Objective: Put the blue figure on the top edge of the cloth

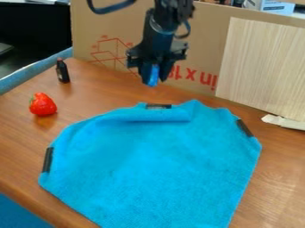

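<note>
The blue cloth (158, 164) lies nearest; beyond its top edge, the hand (154, 79), nearly closed, pinches 1 blue figure (154, 75), probably light, stiff, slightly slippery, best held mid-body.

Figure (154, 75) seemingly in end effector (154, 79); strawberry (43, 105) left of cloth (161, 160).

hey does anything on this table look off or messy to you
The blue cloth isn't flat: its top edge is rumpled, with a fold just below the black strip there. A ragged pale scrap, perhaps torn, lies at the foot of the wood-grain panel.
</note>
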Robot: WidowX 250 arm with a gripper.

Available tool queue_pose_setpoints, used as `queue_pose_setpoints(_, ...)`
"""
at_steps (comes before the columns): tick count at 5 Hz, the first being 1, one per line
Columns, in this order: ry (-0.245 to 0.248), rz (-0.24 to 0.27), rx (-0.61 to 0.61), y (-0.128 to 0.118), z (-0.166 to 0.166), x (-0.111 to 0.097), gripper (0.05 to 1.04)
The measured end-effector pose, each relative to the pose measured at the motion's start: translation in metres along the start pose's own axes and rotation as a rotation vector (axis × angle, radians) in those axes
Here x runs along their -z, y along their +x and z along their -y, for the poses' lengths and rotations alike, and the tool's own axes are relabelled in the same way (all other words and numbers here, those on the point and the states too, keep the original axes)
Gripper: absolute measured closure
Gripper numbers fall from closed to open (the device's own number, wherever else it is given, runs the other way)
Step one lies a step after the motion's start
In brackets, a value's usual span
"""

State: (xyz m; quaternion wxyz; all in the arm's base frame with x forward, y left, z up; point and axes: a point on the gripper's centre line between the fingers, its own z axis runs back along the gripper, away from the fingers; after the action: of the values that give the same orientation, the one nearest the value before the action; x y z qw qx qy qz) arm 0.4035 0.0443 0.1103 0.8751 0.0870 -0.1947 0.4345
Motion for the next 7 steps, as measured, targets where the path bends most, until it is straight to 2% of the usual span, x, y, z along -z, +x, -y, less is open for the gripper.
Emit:
queue_pose_setpoints(1,-0.035,-0.087,0.042,-0.022,0.011,-0.007,0.656)
queue_pose_setpoints(2,-0.039,-0.154,0.105,-0.052,0.029,-0.009,0.656)
queue_pose_setpoints(4,-0.018,-0.239,0.138,-0.082,0.049,0.004,0.656)
queue_pose_setpoints(6,-0.046,-0.255,0.194,-0.117,0.061,0.006,0.656)
queue_pose_setpoints(7,-0.072,-0.238,0.205,-0.132,0.061,0.016,0.656)
